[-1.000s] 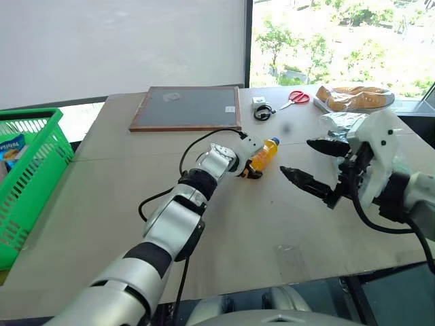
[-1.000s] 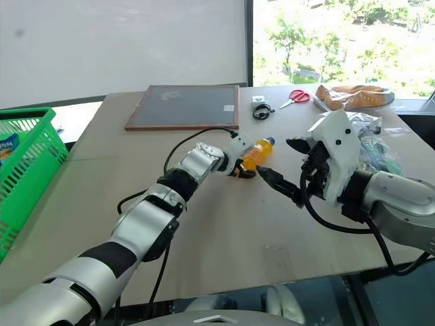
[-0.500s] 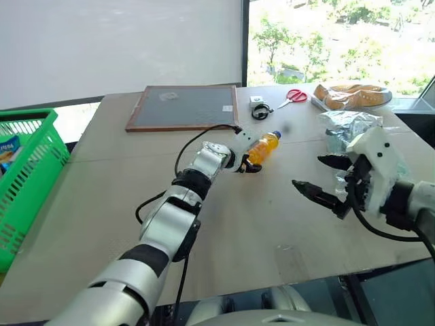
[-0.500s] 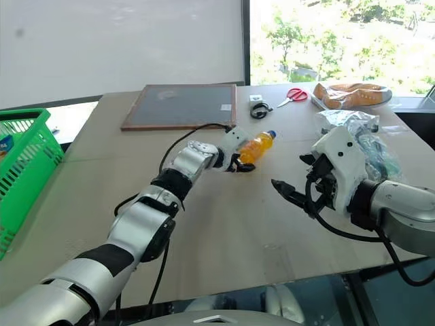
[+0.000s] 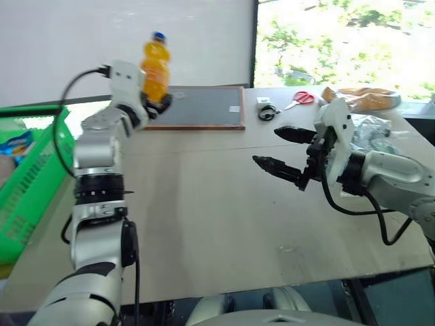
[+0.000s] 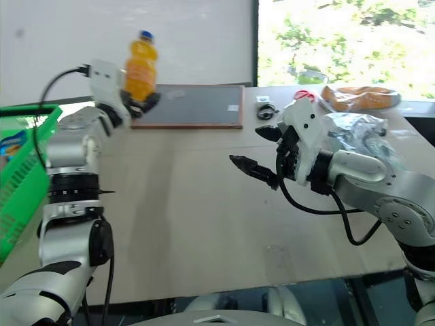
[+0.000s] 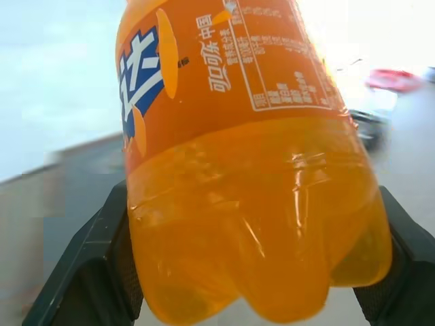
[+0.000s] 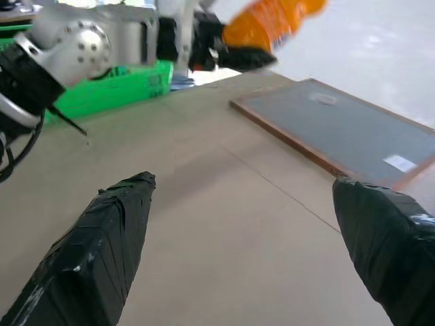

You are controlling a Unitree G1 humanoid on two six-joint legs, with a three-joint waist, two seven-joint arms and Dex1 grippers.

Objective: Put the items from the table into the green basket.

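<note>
Here, nearest the camera, the right gripper (image 5: 280, 148) is held above the table (image 5: 224, 224) with its jaws spread wide and nothing between them. Further back and to the left, the orange-drink bottle (image 5: 155, 70) is clamped low on its body in the jaws of the left gripper (image 5: 153, 102) and is carried upright, blue cap uppermost, well clear of the table. The green basket (image 5: 30, 197) lies lower and to the left of the bottle, at the table's left edge, so the left arm is judged much the nearer for the drop.
</note>
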